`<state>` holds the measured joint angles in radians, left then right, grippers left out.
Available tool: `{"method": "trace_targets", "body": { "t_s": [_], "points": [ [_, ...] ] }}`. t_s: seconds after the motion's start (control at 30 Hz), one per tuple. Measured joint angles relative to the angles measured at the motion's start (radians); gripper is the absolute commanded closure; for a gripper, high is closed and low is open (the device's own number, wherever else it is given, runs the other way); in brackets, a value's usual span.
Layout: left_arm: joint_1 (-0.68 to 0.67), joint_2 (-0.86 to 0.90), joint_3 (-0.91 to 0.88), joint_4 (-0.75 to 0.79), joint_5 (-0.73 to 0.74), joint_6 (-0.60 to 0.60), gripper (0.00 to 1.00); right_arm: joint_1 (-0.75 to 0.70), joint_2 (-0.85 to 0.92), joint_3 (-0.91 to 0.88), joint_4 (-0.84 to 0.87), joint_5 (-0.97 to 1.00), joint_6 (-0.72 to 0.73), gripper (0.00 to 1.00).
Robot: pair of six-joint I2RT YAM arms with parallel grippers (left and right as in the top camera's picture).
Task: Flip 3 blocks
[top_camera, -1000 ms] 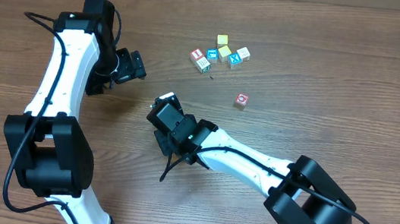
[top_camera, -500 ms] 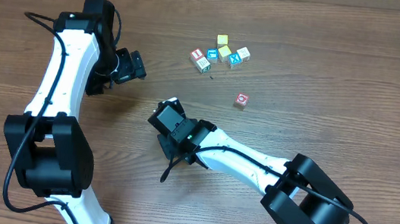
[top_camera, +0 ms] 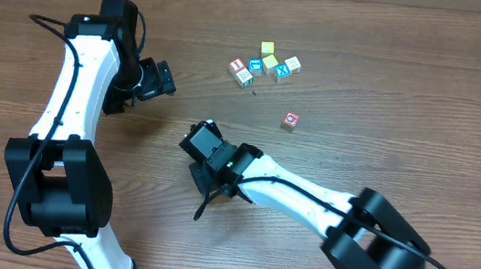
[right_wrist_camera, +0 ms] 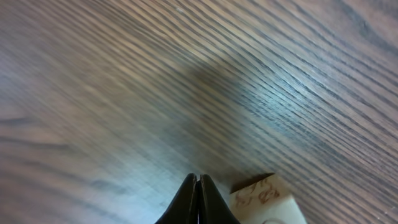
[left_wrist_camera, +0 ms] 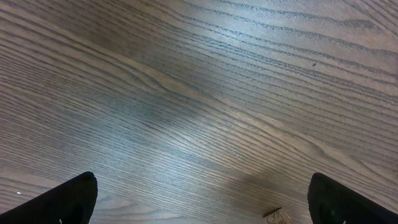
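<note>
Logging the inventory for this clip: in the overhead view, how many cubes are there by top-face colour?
yellow cubes: 2
blue or teal cubes: 2
red-marked cubes: 2
pale cubes: 2
Total: 8
The right wrist view also shows a cream cube by the right tool; I cannot tell whether it is one of these.

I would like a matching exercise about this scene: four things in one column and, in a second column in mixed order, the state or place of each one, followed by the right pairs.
Column one
1. left gripper
2. right gripper
3. small wooden cube with a red ring face
4. small wooden cube with a blue X face

Column two
A. lies alone, apart from the others
B. shut
C. inside the cluster of cubes
D. wide open

Pairs: 1-D, 2-B, 3-A, 4-C
</note>
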<state>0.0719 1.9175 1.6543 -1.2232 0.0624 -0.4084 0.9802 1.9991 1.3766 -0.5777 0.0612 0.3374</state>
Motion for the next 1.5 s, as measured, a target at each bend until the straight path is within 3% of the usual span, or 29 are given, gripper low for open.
{"method": "trace_targets", "body": {
  "t_s": [0.13,0.27,0.47,0.83,1.23,1.5],
  "points": [
    [0.0,0.0,0.0,0.0,0.0,0.0,0.0,-0.003,-0.102,0.0,-0.019,-0.032,0.031,0.96],
    [0.0,0.0,0.0,0.0,0.0,0.0,0.0,-0.034,-0.222,0.005,-0.156,-0.05,0.167,0.96],
    [0.0,0.0,0.0,0.0,0.0,0.0,0.0,-0.093,-0.234,-0.023,-0.288,-0.076,0.327,0.96],
    [0.0,0.0,0.0,0.0,0.0,0.0,0.0,-0.021,-0.221,-0.27,-0.09,-0.137,0.456,0.96],
    [0.0,0.0,0.0,0.0,0.0,0.0,0.0,-0.023,-0.221,-0.346,0.022,-0.135,0.645,0.96],
    [0.0,0.0,0.0,0.0,0.0,0.0,0.0,-0.022,-0.22,-0.354,0.068,-0.108,0.679,0.96]
  ]
}}
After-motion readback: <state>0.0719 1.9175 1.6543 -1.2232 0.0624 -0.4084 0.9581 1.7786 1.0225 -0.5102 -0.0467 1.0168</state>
